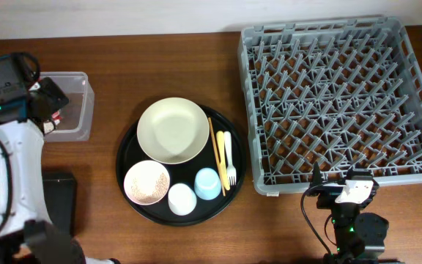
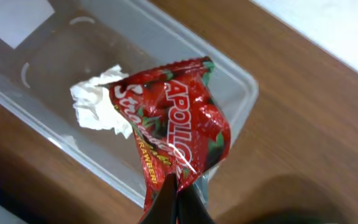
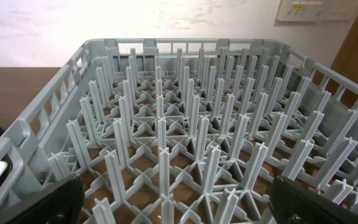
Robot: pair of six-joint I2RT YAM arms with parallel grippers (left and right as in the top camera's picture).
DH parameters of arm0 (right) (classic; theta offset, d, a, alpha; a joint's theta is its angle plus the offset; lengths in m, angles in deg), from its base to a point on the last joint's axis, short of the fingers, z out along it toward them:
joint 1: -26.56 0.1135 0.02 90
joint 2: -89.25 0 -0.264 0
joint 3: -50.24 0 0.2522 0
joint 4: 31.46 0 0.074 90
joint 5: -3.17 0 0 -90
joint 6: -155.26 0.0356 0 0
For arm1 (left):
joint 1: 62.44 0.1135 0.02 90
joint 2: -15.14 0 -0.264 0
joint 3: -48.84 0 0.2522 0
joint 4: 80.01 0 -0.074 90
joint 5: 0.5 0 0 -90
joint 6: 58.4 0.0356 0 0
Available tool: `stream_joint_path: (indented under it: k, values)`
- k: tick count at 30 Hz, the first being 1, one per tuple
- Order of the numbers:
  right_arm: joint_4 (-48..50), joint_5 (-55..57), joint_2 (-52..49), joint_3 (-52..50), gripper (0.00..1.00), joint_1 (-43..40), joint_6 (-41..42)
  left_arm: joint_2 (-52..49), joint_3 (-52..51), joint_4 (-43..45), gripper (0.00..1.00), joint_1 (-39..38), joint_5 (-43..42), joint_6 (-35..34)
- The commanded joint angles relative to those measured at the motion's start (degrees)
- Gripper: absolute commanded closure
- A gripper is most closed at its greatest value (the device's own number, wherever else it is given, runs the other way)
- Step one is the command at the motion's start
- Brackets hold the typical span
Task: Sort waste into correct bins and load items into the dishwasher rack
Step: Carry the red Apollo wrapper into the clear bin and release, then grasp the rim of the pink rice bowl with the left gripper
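Your left tool [image 2: 176, 198] is pinched shut on the lower edge of the red wrapper [image 2: 179, 118], holding it over the clear tub [image 1: 86, 110] at the far left of the counter [image 1: 160, 66]. The white paper wad [image 2: 98, 106] lies inside that tub. Your right tool [image 3: 179, 202] hangs at the near edge of the grey rack [image 3: 166, 124], fingers spread wide and holding nothing.

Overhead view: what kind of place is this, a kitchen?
Probably a robot practice table set up like a kitchen clean-up spot. Clues: the grey dishwasher rack, a round black tray of bowls and cups, and a clear tub where the left gripper holds a red wrapper.
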Motion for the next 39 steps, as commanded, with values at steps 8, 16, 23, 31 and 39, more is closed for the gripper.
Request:
stream_joint_path:
  k: [8,16,23,31,39]
  values:
    - [-0.17,0.31,0.39,-0.42,0.02,0.31,0.07,-18.56,0.66,10.73,0.99,1.49,0.00,0.94]
    - [-0.17,0.31,0.39,-0.42,0.02,0.31,0.07,-24.63,0.98,16.79,0.74,1.46,-0.20,0.94]
    - [-0.17,0.31,0.39,-0.42,0.02,0.31,0.07,-5.07,13.31,2.40,0.75,1.40,-5.05,-0.28]
    - [-0.17,0.31,0.39,-0.42,0.02,0.31,0.07,8.79,8.94,-39.80,0.89,-14.60,-16.13,-2.34]
    - [-0.17,0.31,0.39,-0.42,0.02,0.31,0.07,8.79,-23.08,-19.08,0.94,-33.79,-13.73,-9.01]
